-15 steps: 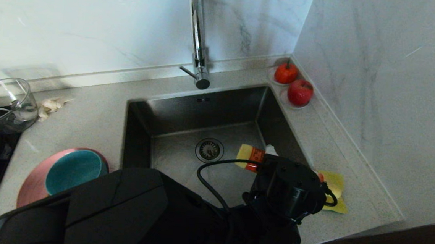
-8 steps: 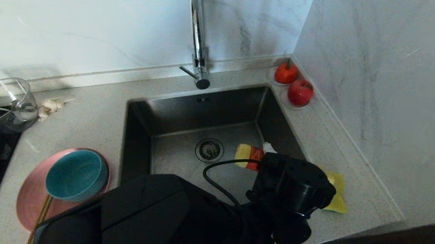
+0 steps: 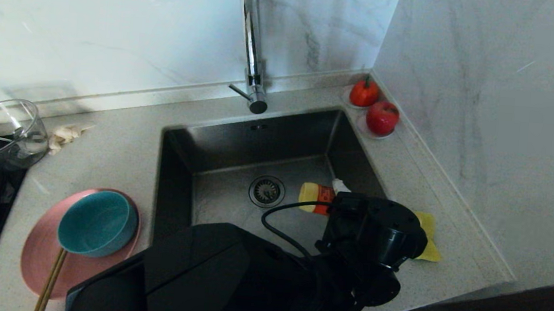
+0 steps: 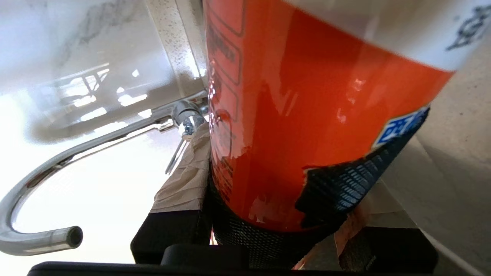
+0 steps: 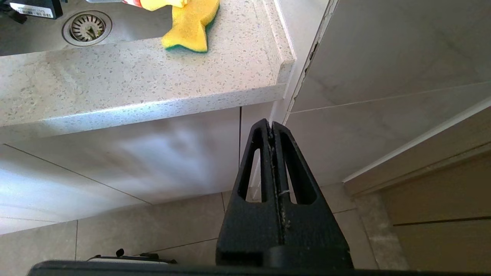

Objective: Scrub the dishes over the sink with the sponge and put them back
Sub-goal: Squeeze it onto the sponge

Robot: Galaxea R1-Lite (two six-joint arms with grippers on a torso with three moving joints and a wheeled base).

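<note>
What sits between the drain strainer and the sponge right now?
Head view: a yellow bottle with an orange label, gripped in the left tool, then that arm's black wrist, covering part of the sponge on the counter.

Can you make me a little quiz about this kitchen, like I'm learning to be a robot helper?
1. True or false: the right gripper hangs shut and holds nothing, down in front of the cabinet.
2. What is the left gripper holding over the sink?
A. a spoon
B. an orange and yellow bottle
C. a cup
3. Fill in the missing word: the yellow sponge lies on the ____, right of the sink.

Key:
1. True
2. B
3. counter
</note>
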